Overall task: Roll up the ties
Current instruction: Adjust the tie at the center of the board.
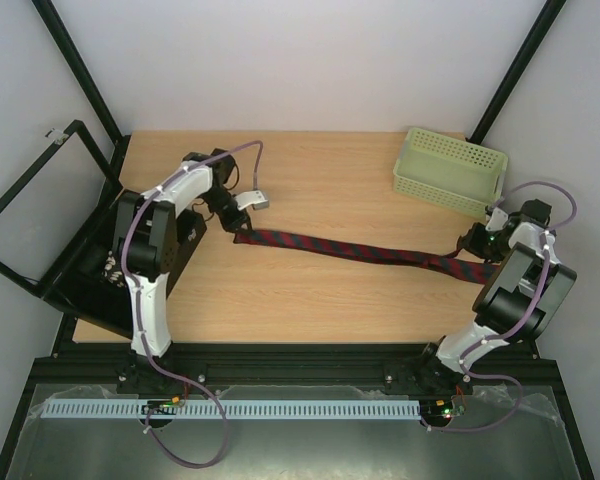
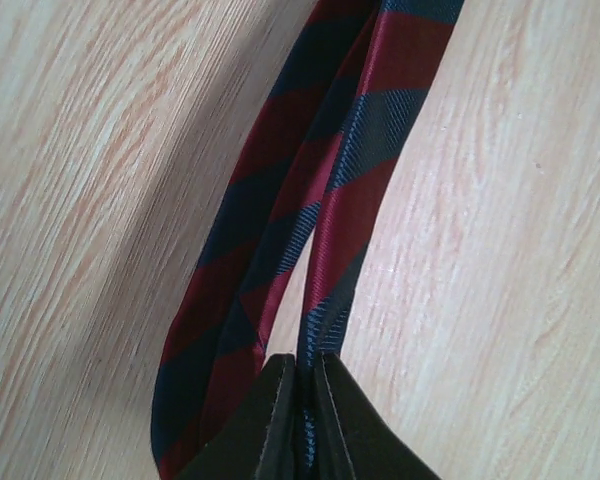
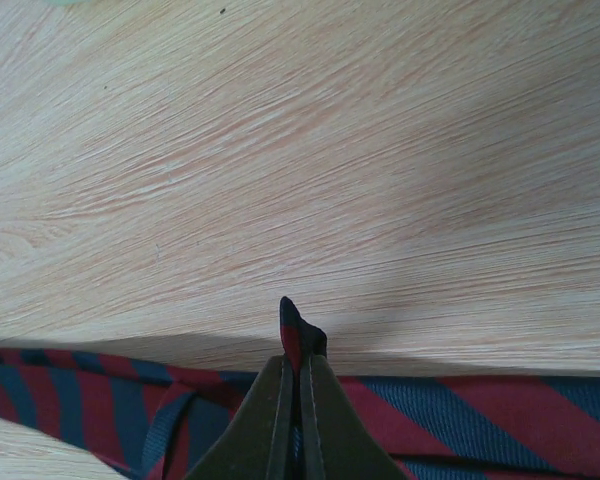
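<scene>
My left gripper (image 2: 300,368) is pressed together on the narrow end of the tie (image 1: 360,250). In my wrist view the cloth rises from my fingers as two striped bands, folded or twisted on each other. I cannot tell whether I hold both layers or only one edge, as my fingers hide the bite. My right gripper (image 3: 300,362) is pinched on the wide end, with only a small peak of fabric showing above the fingertips.

The tie lies on the table (image 1: 320,180), stretched from my left pinch at the far left down to my right pinch near the right edge, just near of the green basket (image 1: 450,172).

My worries are these. The right bite looks shallow, so any pull along the tie could draw the cloth out. If the left end is twisted, a roll started there would likely wind crooked and cone out. With the tie taut, a turn by one wrist could drag it toward the basket.
</scene>
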You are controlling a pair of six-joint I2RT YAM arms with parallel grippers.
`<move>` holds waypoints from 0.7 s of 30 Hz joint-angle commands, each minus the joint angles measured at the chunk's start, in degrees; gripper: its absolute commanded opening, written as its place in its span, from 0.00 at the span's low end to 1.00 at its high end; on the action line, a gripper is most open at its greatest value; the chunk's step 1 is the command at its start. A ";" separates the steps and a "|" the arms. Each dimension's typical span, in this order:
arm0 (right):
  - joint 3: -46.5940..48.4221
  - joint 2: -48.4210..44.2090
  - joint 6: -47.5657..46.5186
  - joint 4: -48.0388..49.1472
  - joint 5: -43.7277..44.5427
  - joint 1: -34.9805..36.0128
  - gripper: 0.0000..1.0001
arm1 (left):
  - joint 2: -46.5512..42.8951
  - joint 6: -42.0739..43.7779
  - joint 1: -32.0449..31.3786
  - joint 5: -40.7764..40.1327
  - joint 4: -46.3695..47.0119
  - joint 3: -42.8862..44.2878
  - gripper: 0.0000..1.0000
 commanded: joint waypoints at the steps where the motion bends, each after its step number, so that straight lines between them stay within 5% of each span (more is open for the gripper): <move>1: -0.92 1.67 0.09 0.21 -1.47 -0.29 0.03 | 5.31 -1.68 -0.56 0.29 -3.47 2.34 0.08; 8: -3.36 2.80 -0.75 0.31 0.44 -0.29 0.16 | 7.69 -7.39 0.45 -4.37 2.57 1.24 0.14; 13: -0.38 2.23 -3.96 -5.13 5.04 -0.29 0.52 | 3.57 -8.76 0.60 -3.66 4.04 1.32 0.48; 18: 6.03 -0.16 -8.31 -10.68 6.72 -0.29 0.80 | -4.23 -11.20 1.15 -3.83 8.26 0.72 0.98; 21: 9.04 -2.60 -9.80 -11.42 7.66 -0.29 0.97 | -9.92 -13.97 1.87 -5.29 13.74 -0.78 0.99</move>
